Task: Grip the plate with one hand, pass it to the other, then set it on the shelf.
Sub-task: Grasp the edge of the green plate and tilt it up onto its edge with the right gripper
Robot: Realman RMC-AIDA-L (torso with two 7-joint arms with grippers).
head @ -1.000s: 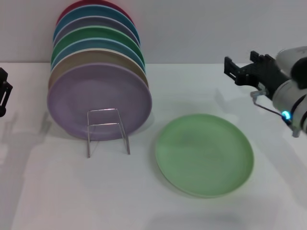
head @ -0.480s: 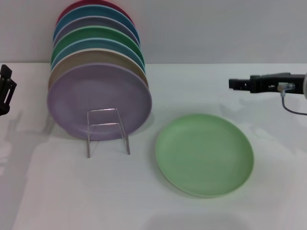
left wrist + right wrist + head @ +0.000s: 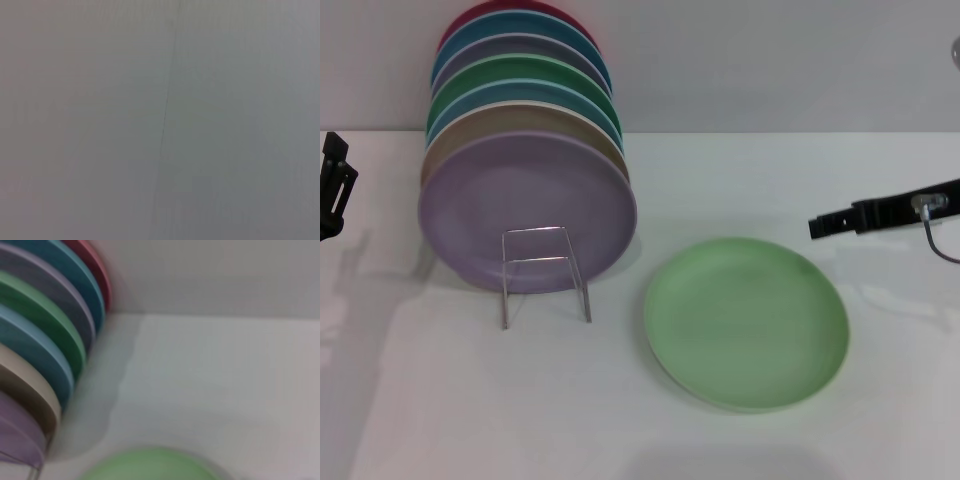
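Right gripper: seen edge-on as a thin dark bar in the head view, so I cannot tell whether it is open or shut; nothing is held; it sits at about 3 o'clock of the scene, just off the pale mint-green round matte plate's rim at roughly its 2 o'clock, apart from it; fingers point steeply down, tilted toward 9 o'clock, which I read as lining up for a side-on rim pinch; judgement only.

Left gripper: parked at the 9 o'clock edge of the head view, well apart from everything; state cannot be told; its wrist view shows only blank grey surface.

The plate lies flat on the white table, centre-right, rim clear all round, so the edge is reachable from the right side; the right wrist view catches its far rim only.

Thin silver wire rack is at 9 o'clock of the plate, near but apart; its front loops stand bare; behind them a row of plates stands on edge, the lavender matte plate foremost; so the free slot is at the front.

Step in hand, as I judge it: approach to first grasp; handover and shelving not yet done.
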